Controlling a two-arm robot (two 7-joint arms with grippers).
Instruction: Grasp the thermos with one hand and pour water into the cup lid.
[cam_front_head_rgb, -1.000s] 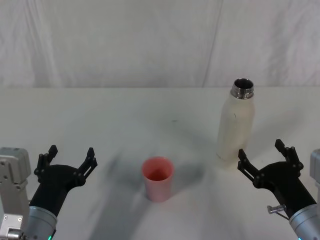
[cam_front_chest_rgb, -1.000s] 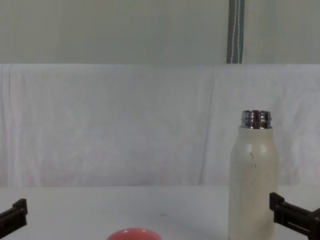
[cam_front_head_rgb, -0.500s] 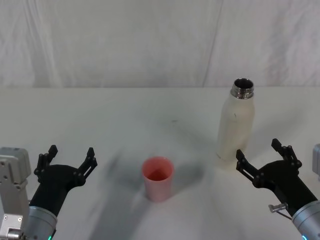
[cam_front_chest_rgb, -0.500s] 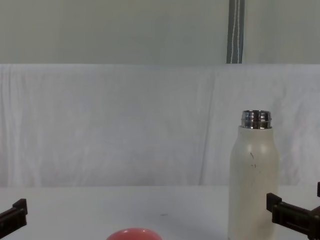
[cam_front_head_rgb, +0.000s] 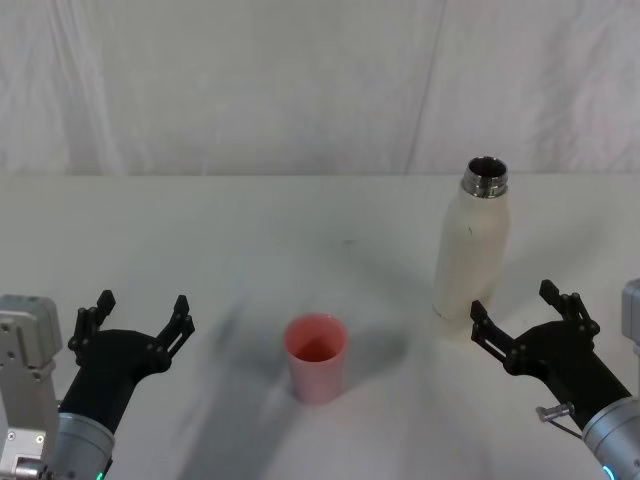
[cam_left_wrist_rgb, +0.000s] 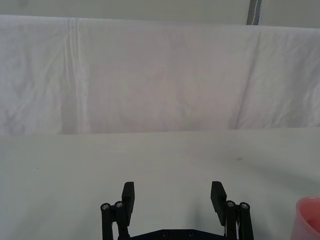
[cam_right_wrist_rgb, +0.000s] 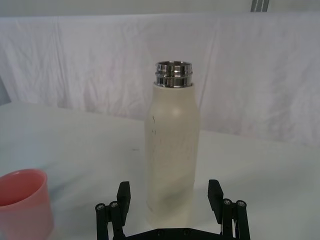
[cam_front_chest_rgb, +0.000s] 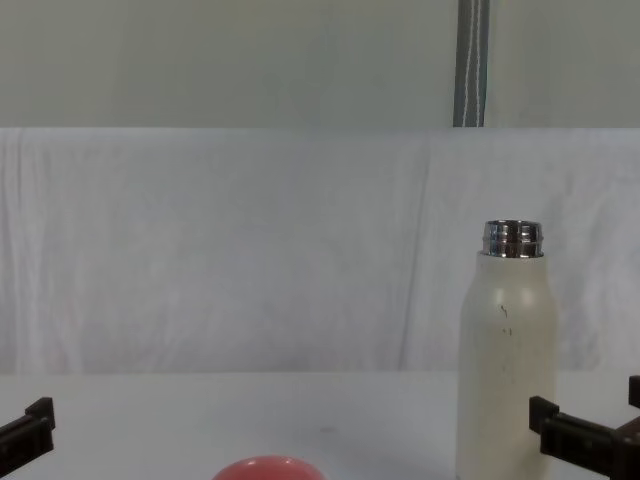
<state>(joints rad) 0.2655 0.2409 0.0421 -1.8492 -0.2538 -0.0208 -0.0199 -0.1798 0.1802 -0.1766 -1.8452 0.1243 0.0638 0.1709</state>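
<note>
The thermos (cam_front_head_rgb: 471, 245) is a tall cream-white bottle with an open steel neck, standing upright at the right of the table; it also rises in the chest view (cam_front_chest_rgb: 506, 360) and right wrist view (cam_right_wrist_rgb: 172, 150). The coral-red cup lid (cam_front_head_rgb: 316, 357) stands mouth up at the table's centre front, with its rim low in the chest view (cam_front_chest_rgb: 266, 468) and its side in the right wrist view (cam_right_wrist_rgb: 24, 202). My right gripper (cam_front_head_rgb: 519, 312) is open just in front of the thermos base, its fingers (cam_right_wrist_rgb: 123, 192) straddling the bottle's width without touching. My left gripper (cam_front_head_rgb: 138, 317) stays open at the front left.
A white cloth backdrop (cam_front_head_rgb: 300, 90) closes off the far edge of the white table (cam_front_head_rgb: 250, 230). A grey pole (cam_front_chest_rgb: 472, 62) stands behind the backdrop. Bare tabletop lies between the cup lid and the thermos.
My right gripper has crept left and slightly down, closer to the thermos base. The left gripper, thermos and cup lid have not moved.
</note>
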